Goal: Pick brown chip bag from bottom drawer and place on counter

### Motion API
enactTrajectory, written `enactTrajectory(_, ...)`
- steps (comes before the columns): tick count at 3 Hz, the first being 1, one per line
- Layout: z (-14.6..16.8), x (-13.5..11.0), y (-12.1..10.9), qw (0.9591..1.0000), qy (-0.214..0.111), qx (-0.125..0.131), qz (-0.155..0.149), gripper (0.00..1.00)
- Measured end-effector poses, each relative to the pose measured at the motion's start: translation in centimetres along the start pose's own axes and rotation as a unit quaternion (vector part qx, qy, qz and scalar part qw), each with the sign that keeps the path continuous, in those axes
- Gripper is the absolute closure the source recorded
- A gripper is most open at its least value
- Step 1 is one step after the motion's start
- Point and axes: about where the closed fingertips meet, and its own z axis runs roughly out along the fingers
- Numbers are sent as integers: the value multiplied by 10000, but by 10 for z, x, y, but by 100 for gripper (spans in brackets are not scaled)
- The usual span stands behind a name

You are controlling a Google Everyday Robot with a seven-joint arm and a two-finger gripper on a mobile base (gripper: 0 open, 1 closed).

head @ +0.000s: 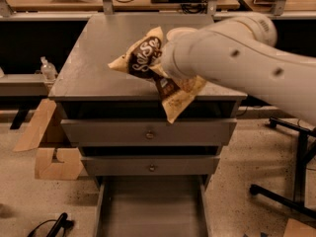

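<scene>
The brown chip bag (143,58), tan with a dark brown panel and white script, hangs crumpled over the front right part of the grey counter (94,58). Its lower tan end (178,100) droops past the counter's front edge. My gripper (165,75) is at the end of the big white arm (237,58) reaching in from the right. It is shut on the bag's middle, with the fingers mostly hidden by the bag and wrist. The bottom drawer (150,211) stands pulled open below, a plain grey tray with nothing in it.
Two upper drawers with round knobs (149,135) (152,168) are closed. A white bowl's rim (177,31) peeks out behind the arm on the counter. Cardboard pieces (47,147) lean at the cabinet's left, a plastic bottle (48,69) stands beyond, and a black stand's legs (296,181) are at the right.
</scene>
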Motion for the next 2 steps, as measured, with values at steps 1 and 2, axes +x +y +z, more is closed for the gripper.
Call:
enactTrajectory(1, 55, -39, -26, 9993, 84, -87, -351, 100)
enactTrajectory(2, 67, -94, -72, 9980, -168, 265, -547, 100)
